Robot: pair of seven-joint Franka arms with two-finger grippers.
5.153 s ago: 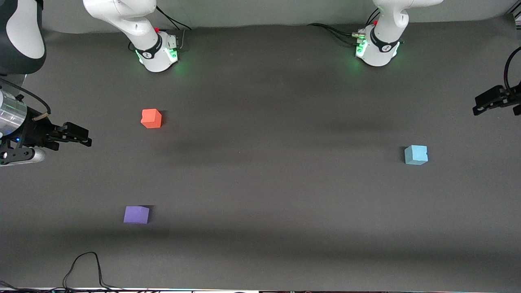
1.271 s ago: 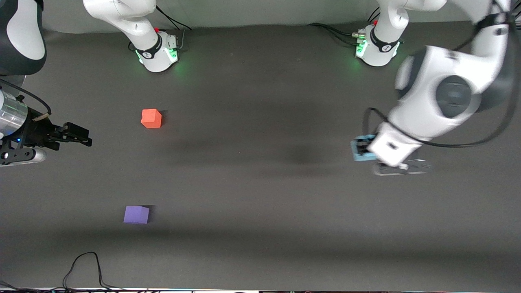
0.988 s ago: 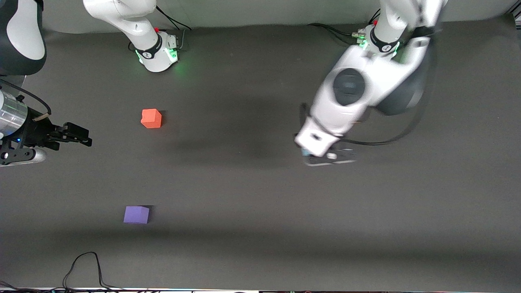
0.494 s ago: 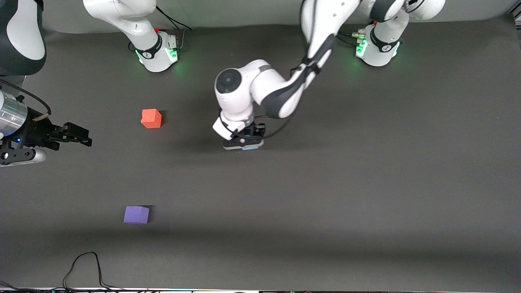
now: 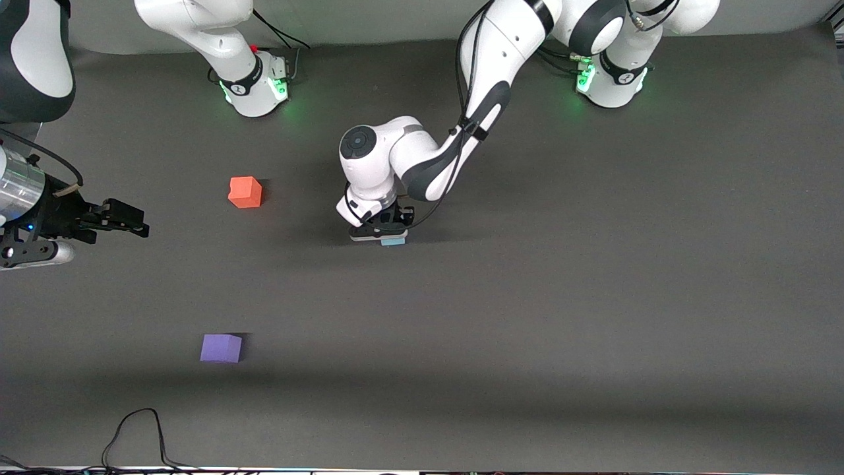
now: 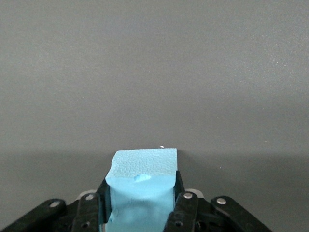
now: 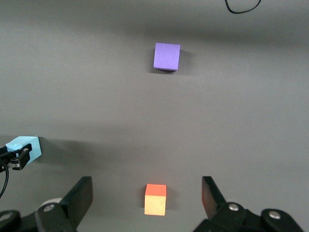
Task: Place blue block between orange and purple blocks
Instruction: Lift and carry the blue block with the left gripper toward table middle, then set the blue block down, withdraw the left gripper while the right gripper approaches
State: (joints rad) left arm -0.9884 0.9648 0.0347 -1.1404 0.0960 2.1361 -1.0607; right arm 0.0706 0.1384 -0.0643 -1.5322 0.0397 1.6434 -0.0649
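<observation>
The blue block (image 5: 394, 242) is gripped in my left gripper (image 5: 381, 235), low over the middle of the table. In the left wrist view the fingers (image 6: 185, 212) press both sides of the blue block (image 6: 142, 186). The orange block (image 5: 245, 192) sits toward the right arm's end. The purple block (image 5: 221, 348) sits nearer the front camera than the orange one. My right gripper (image 5: 137, 224) waits open and empty, high at the right arm's end. Its wrist view shows the orange block (image 7: 155, 199), the purple block (image 7: 167, 56) and the held blue block (image 7: 26, 146).
The table is a dark grey mat (image 5: 527, 316). A black cable (image 5: 135, 432) lies at its edge nearest the front camera, near the purple block. The arm bases (image 5: 254, 86) stand along the edge farthest from that camera.
My left gripper took the blue block at the left arm's end and carried it to the table's middle. In the last half second it shifted slightly toward the orange block. The right arm has not moved.
</observation>
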